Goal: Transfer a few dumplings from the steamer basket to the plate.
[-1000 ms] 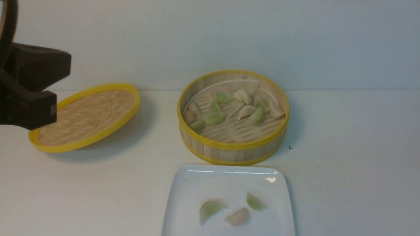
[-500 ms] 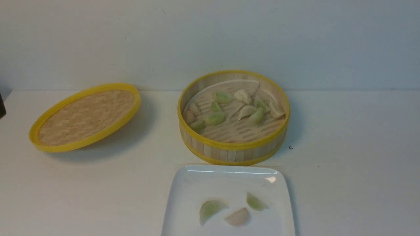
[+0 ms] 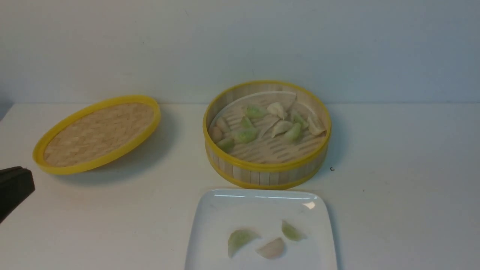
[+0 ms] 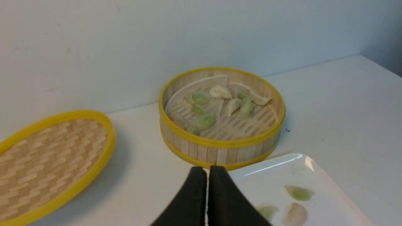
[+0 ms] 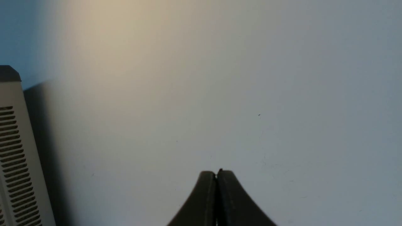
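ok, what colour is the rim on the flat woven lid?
Yellow, around a tan herringbone weave. The flat woven lid shows best in the front view.

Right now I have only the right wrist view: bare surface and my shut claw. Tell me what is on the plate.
Observer: Three dumplings lie on the plate: two green, one pinkish.
Operator: Report the steamer basket.
Observer: The steamer basket stands uncovered just behind the plate, with more dumplings inside.
Operator: Give me the left claw.
Observer: The left claw is shut and holds nothing; the front view shows it at its far left edge.
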`<state>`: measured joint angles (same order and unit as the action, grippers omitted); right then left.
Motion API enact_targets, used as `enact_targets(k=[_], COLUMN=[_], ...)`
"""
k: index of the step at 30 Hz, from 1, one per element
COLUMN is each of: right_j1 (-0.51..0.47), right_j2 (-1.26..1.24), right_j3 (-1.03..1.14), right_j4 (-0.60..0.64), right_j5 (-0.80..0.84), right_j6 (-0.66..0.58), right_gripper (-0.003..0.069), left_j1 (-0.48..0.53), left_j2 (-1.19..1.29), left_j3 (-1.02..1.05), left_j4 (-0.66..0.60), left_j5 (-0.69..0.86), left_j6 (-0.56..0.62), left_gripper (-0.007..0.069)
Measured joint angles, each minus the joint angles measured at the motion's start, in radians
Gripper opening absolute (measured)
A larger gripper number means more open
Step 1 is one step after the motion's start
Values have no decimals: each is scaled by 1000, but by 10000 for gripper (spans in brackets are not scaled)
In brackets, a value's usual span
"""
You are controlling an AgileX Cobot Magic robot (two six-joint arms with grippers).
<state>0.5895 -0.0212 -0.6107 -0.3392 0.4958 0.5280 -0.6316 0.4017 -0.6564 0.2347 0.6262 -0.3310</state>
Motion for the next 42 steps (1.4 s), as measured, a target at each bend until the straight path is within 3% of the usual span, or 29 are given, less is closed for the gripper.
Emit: enact_targets(k=[10, 22, 25, 42], right_j1=[0, 0, 0, 0], right_j2=[0, 0, 0, 0], right_j3=[0, 0, 0, 0], right_j4=[0, 0, 0, 0], right_j5=[0, 0, 0, 1], right_j6=[0, 0, 0, 0], right_gripper=[-15, -15, -15, -15], left_j1=[26, 493, 546, 559], left_j2=[-37, -329, -389, -411], left_j3=[55, 548, 638, 686], left_j4=[16, -270, -290, -283], left_j5=[-19, -319, -348, -248], left_j6=[35, 374, 399, 413], left_gripper=[-6, -6, -6, -6])
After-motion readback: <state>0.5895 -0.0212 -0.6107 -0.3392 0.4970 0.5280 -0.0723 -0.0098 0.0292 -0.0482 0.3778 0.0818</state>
